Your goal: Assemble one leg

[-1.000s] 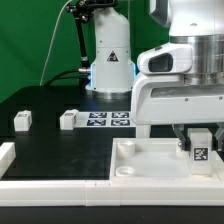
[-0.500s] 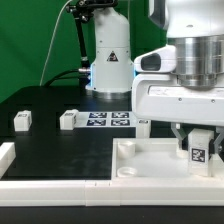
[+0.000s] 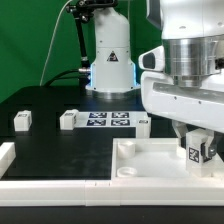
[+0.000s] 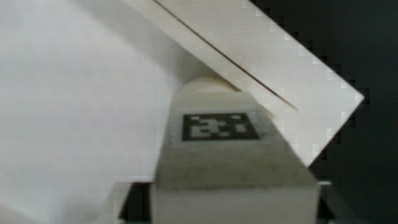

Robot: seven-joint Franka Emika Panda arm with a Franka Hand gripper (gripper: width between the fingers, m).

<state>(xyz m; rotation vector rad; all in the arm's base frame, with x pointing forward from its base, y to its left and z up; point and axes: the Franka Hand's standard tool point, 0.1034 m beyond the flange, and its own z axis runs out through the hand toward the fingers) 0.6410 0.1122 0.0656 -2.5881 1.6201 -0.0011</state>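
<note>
My gripper [image 3: 198, 148] is shut on a leg [image 3: 198, 150], a small white block with a black-and-white tag, and holds it over the near right corner of the large white tray-like part [image 3: 150, 165]. In the wrist view the leg [image 4: 224, 150] fills the space between my fingers, its tag facing the camera, with the tray's raised rim [image 4: 267, 70] just beyond it. Two more legs [image 3: 22, 121] [image 3: 69, 119] stand on the black table at the exterior view's left.
The marker board [image 3: 108, 120] lies on the table behind the tray, near the robot base [image 3: 110, 60]. A white rail [image 3: 40, 185] runs along the table's front edge, with a white end piece [image 3: 6, 155] at the exterior view's left.
My gripper has turned about its vertical axis with the leg in it, so the leg's tag now faces more to the side. The leg stays over the tray's corner.
</note>
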